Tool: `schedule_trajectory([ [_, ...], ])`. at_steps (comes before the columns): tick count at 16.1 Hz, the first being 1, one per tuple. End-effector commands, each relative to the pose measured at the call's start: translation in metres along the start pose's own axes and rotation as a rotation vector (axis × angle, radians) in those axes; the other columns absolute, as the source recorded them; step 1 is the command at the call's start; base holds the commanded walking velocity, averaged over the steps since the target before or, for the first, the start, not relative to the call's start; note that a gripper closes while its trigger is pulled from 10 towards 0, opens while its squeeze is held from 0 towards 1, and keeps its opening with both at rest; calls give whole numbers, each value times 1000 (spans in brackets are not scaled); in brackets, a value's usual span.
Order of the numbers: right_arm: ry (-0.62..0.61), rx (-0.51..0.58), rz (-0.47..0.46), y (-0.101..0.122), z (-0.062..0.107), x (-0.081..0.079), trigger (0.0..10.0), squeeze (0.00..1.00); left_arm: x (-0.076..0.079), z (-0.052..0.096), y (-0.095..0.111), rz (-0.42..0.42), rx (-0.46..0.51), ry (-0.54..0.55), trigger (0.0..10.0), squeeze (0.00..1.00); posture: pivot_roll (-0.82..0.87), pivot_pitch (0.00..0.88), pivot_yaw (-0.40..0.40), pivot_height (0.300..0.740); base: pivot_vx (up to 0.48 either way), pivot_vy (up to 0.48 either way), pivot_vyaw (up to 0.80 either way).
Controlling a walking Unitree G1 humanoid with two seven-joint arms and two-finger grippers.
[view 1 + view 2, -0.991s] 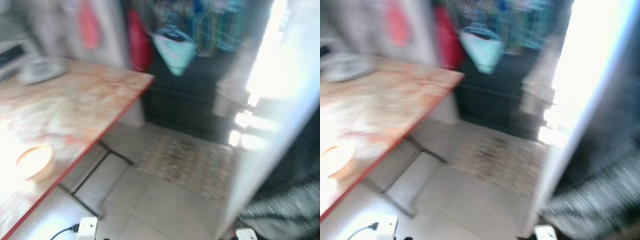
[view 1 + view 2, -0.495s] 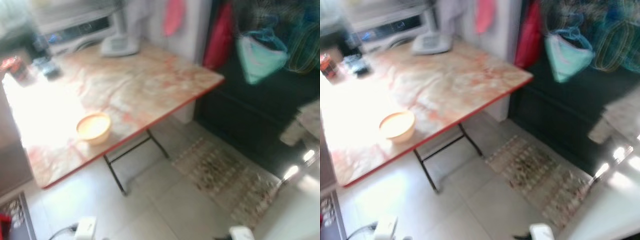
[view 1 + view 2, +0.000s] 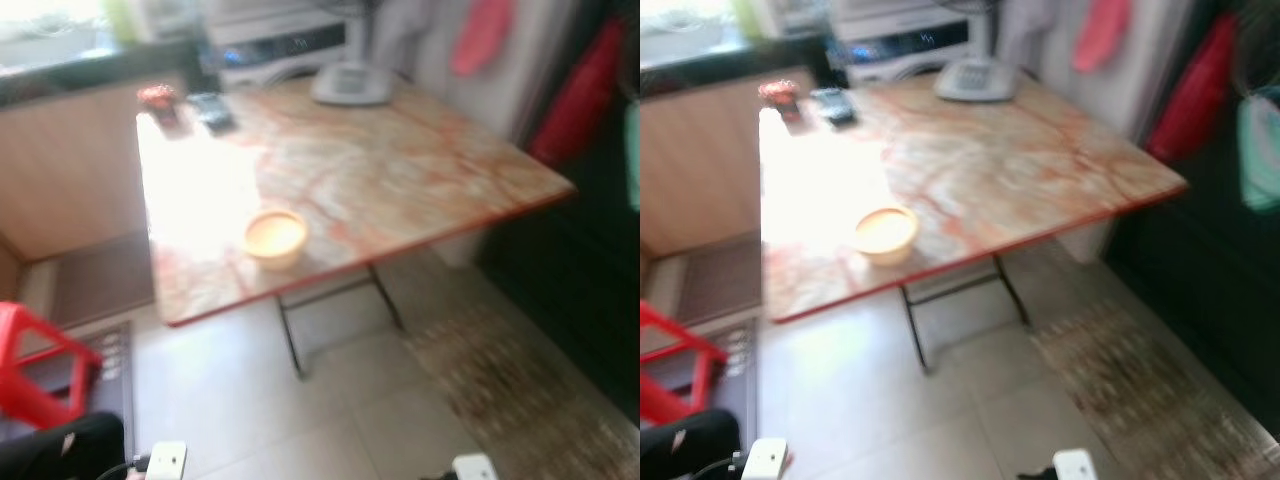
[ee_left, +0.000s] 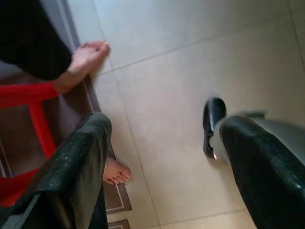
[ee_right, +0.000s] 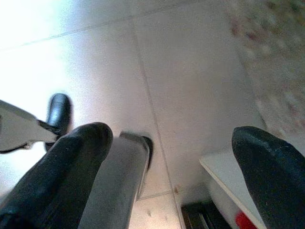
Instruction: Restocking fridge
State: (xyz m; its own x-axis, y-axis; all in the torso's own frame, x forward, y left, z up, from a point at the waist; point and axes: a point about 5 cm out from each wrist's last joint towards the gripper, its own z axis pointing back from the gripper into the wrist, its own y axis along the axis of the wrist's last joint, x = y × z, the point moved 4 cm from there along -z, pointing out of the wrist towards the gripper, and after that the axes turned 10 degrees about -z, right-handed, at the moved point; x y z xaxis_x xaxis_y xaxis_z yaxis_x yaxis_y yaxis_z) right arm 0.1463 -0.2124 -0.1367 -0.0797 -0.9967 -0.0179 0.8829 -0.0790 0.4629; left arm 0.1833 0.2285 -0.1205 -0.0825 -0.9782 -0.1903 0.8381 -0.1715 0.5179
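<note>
Head pair: high, angled down across a folding table [image 3: 400, 170] and tiled floor [image 3: 250, 400]. Wrist pair: low, aimed straight down; both share that floor.

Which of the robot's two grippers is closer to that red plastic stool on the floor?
The left. The left gripper hangs open over the floor tiles right beside the red plastic stool; the right gripper hangs open on the far side, by the patterned rug.
</note>
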Motion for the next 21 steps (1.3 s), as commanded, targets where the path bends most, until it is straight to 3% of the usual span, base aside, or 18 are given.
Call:
schedule_trajectory([
  [1, -12, -13, 6, -4, 1, 6, 10000, 0, 0, 0, 0, 15, 7, 4, 10000, 0, -114, 1, 83, 740, 0, 0, 800],
  [4, -16, 3, -23, -2, 1, 6, 10000, 0, -2, 0, 5, 24, 40, 23, 10000, 0, -110, 16, 78, 740, 0, 0, 708],
  [9, 1, 4, -39, -2, 1, 3, 10000, 0, -10, 3, 21, 78, 174, 94, 10000, 0, -93, 28, 81, 740, 0, 0, 0],
  [10, 1, 5, -38, -2, 1, 4, 10000, 0, -16, 5, 52, 34, 306, 124, 10000, 0, -91, 32, 82, 740, 0, 0, 0],
  [11, 4, 3, -37, -2, 1, 3, 10000, 0, -22, 11, 109, 5, 498, 166, 10000, 0, -90, 33, 83, 740, 0, 0, 0],
  [12, 9, 1, -22, -2, 1, 3, 10000, 0, -27, 20, 135, -71, 604, 228, 10000, 0, -86, 37, 85, 740, 0, 0, 0],
  [13, 12, 1, -18, -2, 1, 3, 10000, 0, -29, 29, 150, -112, 688, 272, 10000, 0, -88, 38, 86, 740, 0, 0, 0],
  [16, 14, 3, -12, -2, 1, 3, 10000, 0, -33, 48, 175, -115, 856, 327, 10000, 0, -83, 42, 83, 740, 0, 0, 0],
  [18, 16, 2, -8, -2, 1, 3, 10000, 0, -27, 67, 197, -191, 1002, 336, 10000, 0, -81, 44, 80, 740, 0, 0, 0],
  [21, 20, 5, -1, 0, 1, 3, 10000, 0, -20, 97, 236, -123, 1190, 316, 10000, 0, -65, 48, 74, 740, 0, 0, 0],
])
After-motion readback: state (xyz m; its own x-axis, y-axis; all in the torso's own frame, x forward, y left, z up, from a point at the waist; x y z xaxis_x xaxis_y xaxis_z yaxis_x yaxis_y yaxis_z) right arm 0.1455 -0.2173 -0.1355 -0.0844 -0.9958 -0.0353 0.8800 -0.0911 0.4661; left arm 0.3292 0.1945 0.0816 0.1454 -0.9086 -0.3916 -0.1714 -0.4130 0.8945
